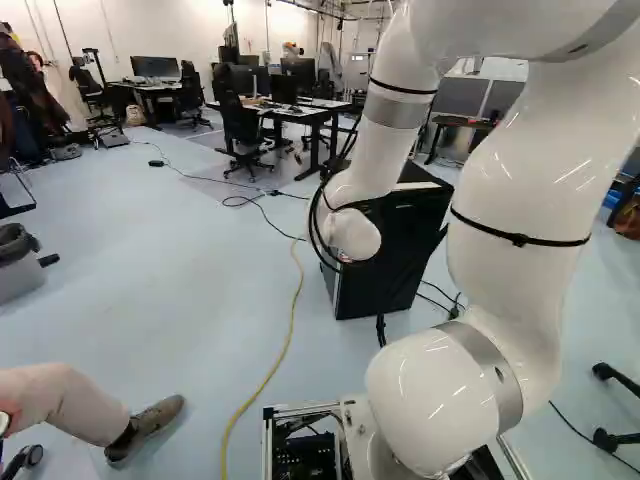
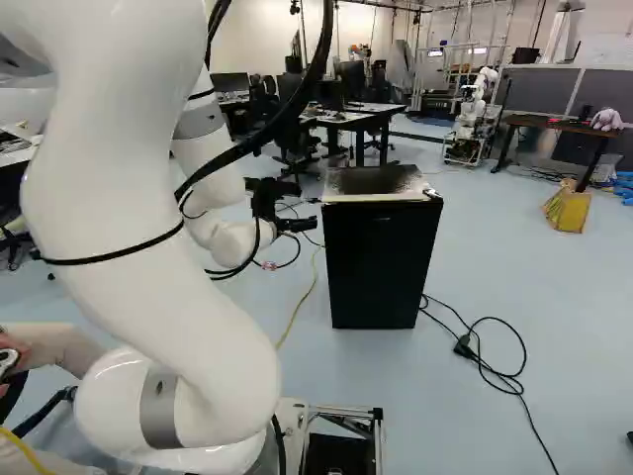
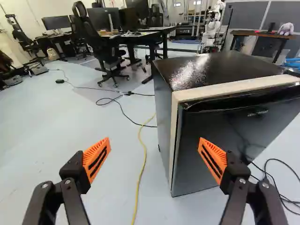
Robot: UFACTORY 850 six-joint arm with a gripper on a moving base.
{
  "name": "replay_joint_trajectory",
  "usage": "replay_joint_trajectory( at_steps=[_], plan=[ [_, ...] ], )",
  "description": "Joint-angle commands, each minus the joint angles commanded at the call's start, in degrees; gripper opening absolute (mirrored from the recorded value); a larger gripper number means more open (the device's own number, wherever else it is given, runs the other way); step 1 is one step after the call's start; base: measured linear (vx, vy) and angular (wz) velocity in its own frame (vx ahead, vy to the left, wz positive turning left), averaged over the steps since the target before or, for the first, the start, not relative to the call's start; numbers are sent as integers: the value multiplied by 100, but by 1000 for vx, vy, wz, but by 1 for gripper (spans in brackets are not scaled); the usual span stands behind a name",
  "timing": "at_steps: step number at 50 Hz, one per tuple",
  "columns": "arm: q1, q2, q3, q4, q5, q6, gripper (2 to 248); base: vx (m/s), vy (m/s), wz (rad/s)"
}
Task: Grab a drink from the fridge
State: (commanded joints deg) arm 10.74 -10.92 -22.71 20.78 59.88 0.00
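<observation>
1. Shines glossy and dark across the top of the fridge [image 3: 225, 70], with pale speckling in the glare.
2. Looks smooth, with a soft sheen, on the door [image 3: 215, 136].
3. Looks paler and matt along the edging strip [image 3: 234, 87].
4. Gleams like hard white plastic on the arm [image 1: 540, 180]; turns duller at the grey bands [image 1: 395, 111].
5. Appears matt black on the claw [image 2: 309, 212], ribbed and rubbery on the orange pads [image 3: 97, 159].

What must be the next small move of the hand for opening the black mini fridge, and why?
I would probably ease the hand slightly forward, toward the side edge of the door of the mini fridge. The door looks closed, and the fingers stand open, with this edge ahead, between their lines.
</observation>
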Motion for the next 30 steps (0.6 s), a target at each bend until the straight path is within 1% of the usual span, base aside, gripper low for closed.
replay_joint_trajectory(
  at_steps=[30],
  plan=[
    [79,-675,-273,999,661,0,247,0,0,0]
  ],
)
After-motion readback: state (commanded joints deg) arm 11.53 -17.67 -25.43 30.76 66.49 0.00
